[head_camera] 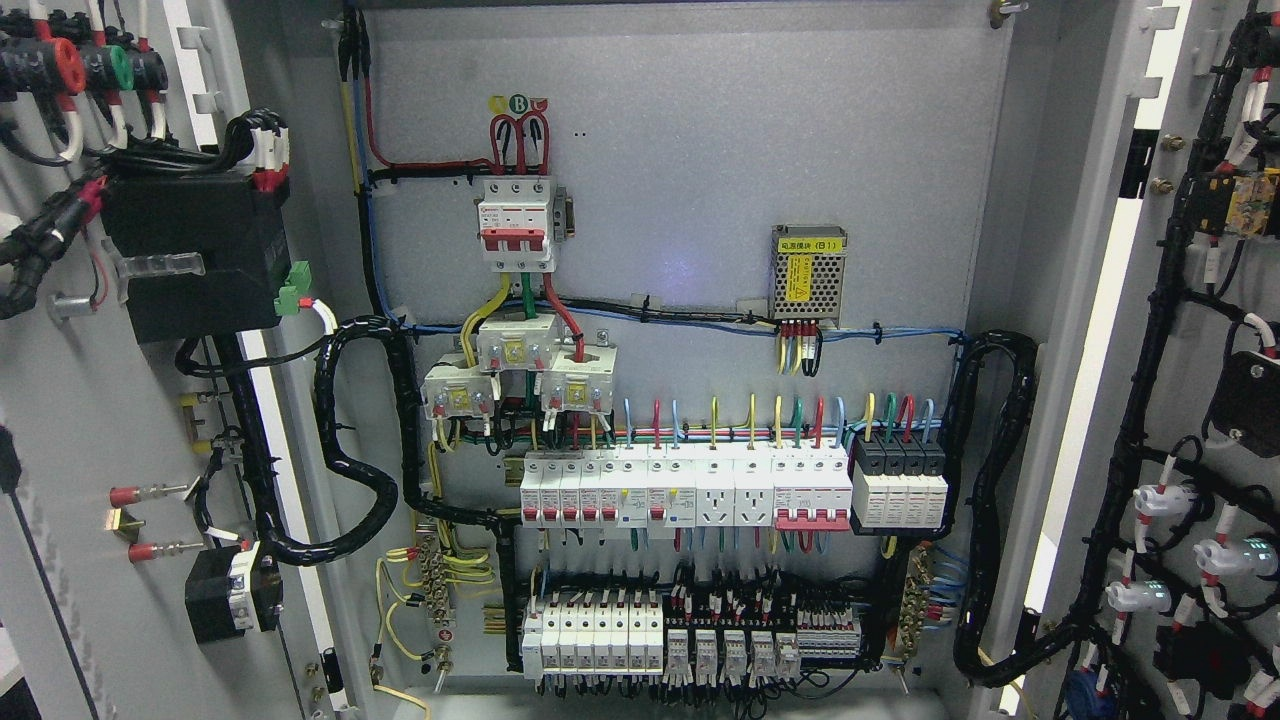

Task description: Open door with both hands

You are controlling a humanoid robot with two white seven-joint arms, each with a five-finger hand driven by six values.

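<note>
Both grey cabinet doors stand swung wide. The left door [60, 420] shows its inner face at the picture's left, carrying a black box and wiring. The right door [1215, 330] shows its inner face at the far right, with black cable looms and indicator lamps. Between them the cabinet's back panel [700, 180] is fully exposed, holding a red-handled main breaker [515, 222], a row of white breakers [685, 487] and lower terminal blocks [690, 635]. Neither of my hands nor any arm shows in the head view.
Thick black cable bundles loop from each door into the cabinet at the left [355, 440] and at the right [990, 500]. A small power supply with a yellow label [808, 275] sits on the upper right of the panel.
</note>
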